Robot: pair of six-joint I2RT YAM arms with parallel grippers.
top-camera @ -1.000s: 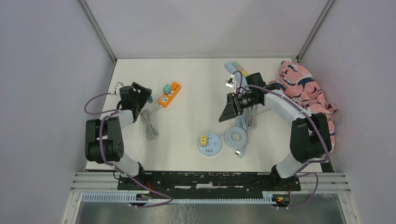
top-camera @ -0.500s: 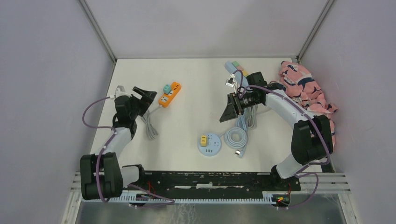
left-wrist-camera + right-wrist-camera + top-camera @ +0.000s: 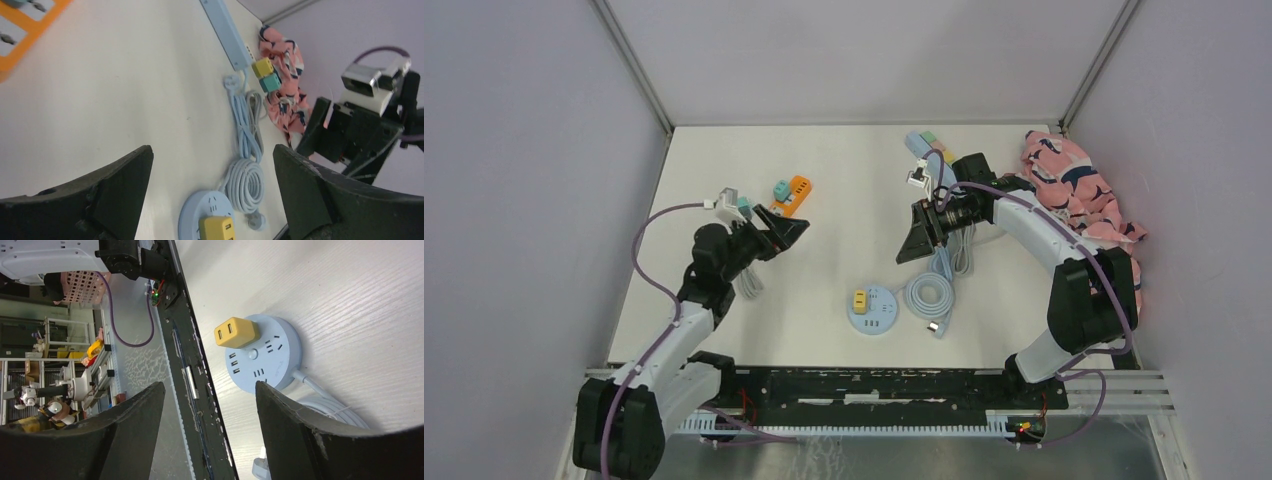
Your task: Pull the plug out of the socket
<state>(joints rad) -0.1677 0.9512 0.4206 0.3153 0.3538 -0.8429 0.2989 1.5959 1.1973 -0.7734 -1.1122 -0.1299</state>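
Two arms are working over a white table that is carrying three power outlets. The round socket, pale blue, is lying near the front middle. One yellow plug is sitting in its left side, fully seated.

The orange power strip is lying towards the back left with one teal plug in it. The long blue strip is lying at the back right, holding several adapters side by side, among them one yellow and one teal. That is making more than four plugs in all.

The left gripper is hanging just in front of the orange strip. Its two fingers are standing wide apart and grasping nothing, and its wrist camera is looking across the table at the round socket. The right gripper is hovering behind and to the right of the round socket. It too is released, with both fingers spread and the round socket showing between them. Neither claw is touching the yellow plug.

One coiled pale cable is lying just right of the round socket. One grey cable bundle is lying near the left arm. One pink patterned cloth is bunching against the right wall.
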